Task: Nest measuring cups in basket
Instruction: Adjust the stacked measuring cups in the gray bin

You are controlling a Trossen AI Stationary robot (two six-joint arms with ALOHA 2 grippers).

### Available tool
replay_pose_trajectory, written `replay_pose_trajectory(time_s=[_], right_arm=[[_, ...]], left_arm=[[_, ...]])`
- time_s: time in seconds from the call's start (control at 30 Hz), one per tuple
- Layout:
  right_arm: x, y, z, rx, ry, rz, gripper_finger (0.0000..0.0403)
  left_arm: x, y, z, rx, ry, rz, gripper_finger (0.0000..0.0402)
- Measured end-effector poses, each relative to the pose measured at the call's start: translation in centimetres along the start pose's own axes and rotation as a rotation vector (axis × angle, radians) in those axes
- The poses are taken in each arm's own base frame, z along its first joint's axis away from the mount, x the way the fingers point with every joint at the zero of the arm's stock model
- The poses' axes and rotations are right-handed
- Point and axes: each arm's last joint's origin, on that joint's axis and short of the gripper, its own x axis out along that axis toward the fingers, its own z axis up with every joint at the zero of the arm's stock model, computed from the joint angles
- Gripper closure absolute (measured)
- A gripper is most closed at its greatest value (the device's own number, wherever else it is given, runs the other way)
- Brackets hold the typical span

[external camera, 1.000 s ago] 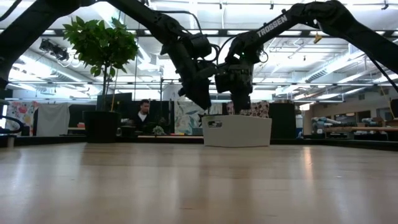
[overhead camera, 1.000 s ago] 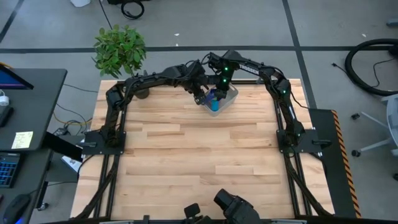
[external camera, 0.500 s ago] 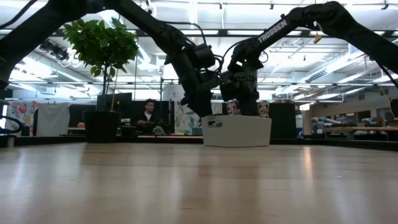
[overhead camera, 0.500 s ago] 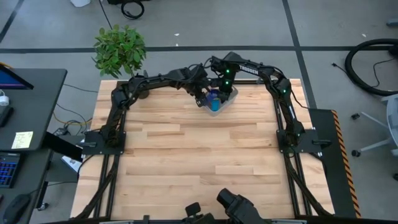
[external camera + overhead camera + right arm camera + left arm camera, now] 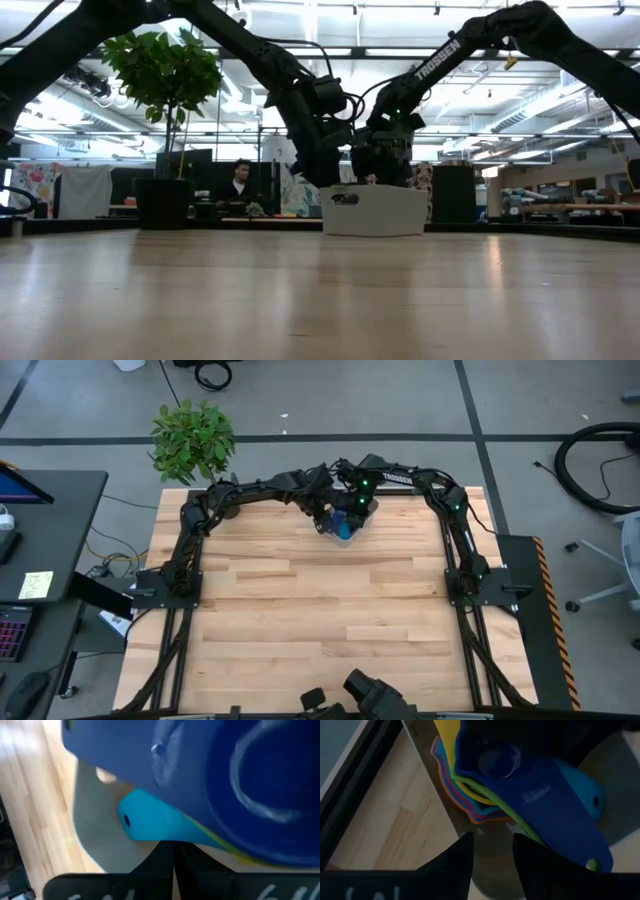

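The cups [image 5: 520,795] sit stacked inside the basket [image 5: 375,212] at the far side of the table [image 5: 320,620]. The big blue cup [image 5: 240,785] is on top, so I think the job is nearly done. My left claw [image 5: 492,857] is open, right by the basket's edge, beside the stack, holding nothing. My right claw [image 5: 172,857] is shut tight, just over the blue cup.

The measuring cups [image 5: 520,795] sit nested in one stack inside the basket [image 5: 375,211], dark blue cup uppermost, with green, yellow, light blue, orange and red rims fanned beneath, handles overlapping to one side.
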Motion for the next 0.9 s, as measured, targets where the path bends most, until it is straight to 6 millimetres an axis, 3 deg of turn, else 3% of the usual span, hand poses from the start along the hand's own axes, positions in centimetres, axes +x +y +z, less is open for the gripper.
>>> replay_pose_trajectory(time_s=[0.9], right_arm=[[-0.6,0.8,1.8,-0.095,-0.108,0.012,0.0392]], left_arm=[[-0.3,-0.1,0.9,-0.075,-0.094,-0.054,0.0260]])
